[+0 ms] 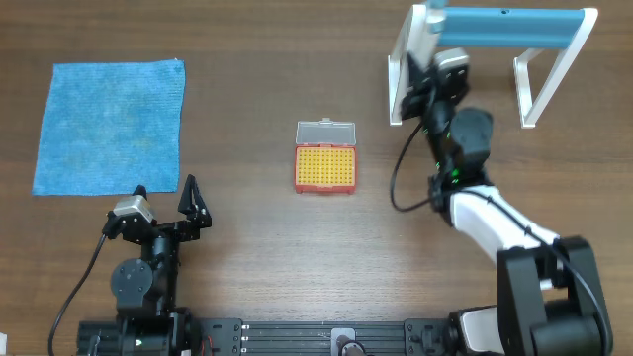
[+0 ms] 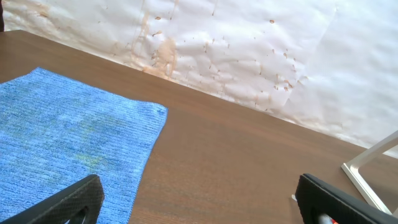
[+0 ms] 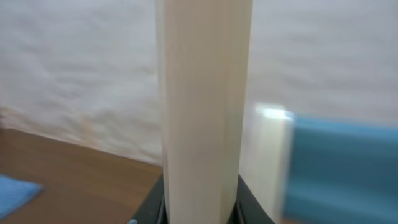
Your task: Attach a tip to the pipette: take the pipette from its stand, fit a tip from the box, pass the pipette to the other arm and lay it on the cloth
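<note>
A pale upright shaft (image 3: 202,106) sits between the right gripper's (image 1: 417,87) fingers at the blue-topped stand (image 1: 509,27); whether they clamp it is unclear. The left gripper (image 1: 166,201) gapes wide beside the blue cloth (image 1: 111,127) on the brown wooden table (image 1: 267,257), with a stained white wall (image 2: 280,50) behind.

- Top view: fixed overhead camera, looking straight down on the table (image 1: 257,257) from well above. The arm bases lie along the bottom edge. Cloth (image 1: 109,127), box (image 1: 325,156) and stand (image 1: 504,25) all fall within the field.
- Left wrist view: low over the table, facing obliquely across the cloth (image 2: 68,143) toward the wall (image 2: 249,50). It shares the cloth and a stand foot (image 2: 373,168) with the top view.
- Right wrist view: roughly level, very near the stand (image 3: 342,168), facing the same wall. It shares the stand with the top view and a cloth corner (image 3: 15,190) with both others.
</note>
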Controlling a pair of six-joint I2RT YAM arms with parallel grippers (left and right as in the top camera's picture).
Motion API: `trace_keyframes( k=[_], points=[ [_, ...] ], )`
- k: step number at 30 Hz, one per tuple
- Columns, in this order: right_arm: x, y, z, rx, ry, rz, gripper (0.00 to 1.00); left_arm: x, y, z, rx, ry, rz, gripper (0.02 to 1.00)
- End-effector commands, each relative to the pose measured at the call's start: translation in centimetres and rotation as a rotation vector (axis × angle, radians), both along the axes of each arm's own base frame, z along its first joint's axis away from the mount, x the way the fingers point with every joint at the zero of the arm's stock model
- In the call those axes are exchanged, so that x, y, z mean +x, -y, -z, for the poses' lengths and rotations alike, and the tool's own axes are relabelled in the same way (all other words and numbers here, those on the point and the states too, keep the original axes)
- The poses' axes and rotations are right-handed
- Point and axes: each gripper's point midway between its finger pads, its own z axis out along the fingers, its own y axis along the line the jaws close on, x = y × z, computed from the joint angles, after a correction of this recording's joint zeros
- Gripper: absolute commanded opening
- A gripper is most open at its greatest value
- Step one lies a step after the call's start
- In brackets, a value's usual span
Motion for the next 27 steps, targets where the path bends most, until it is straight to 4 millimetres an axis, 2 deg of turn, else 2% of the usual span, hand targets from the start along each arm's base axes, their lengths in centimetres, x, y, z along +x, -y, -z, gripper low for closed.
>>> trace_keyframes(
  k=[1,4,7,14,16,20,24,27],
  points=[
    [-5.9,-6.8,0.7,0.035,0.054,-0.307,0.082,0.0,-0.3,0.1,0.007,-0.002,-0.017,1.000],
    [-7.6,-8.4,1.1,0.111,0.034,-0.372,0.082,0.0,-0.3,0.1,0.007,-0.002,-0.017,0.998],
    [-8.5,-10.2,1.2,0.117,0.052,-0.423,0.082,0.0,-0.3,0.1,0.007,-0.002,-0.017,0.998],
    [-9.6,-14.0,4.3,0.091,0.009,-0.507,0.082,0.0,-0.3,0.1,0.007,-0.002,-0.017,1.000],
    [-9.1,-14.1,5.5,0.054,0.003,-0.485,0.082,0.0,-0.3,0.1,0.007,-0.002,-0.017,1.000],
    [-7.9,-13.2,6.4,0.060,-0.024,-0.405,0.082,0.0,-0.3,0.1,0.007,-0.002,-0.017,1.000],
    [-7.7,-13.6,8.1,0.048,-0.063,-0.407,0.082,0.0,-0.3,0.1,0.007,-0.001,-0.017,1.000],
    [-7.0,-13.9,8.6,0.046,-0.070,-0.407,0.082,0.0,-0.3,0.1,0.007,-0.002,-0.017,0.998]
  ],
)
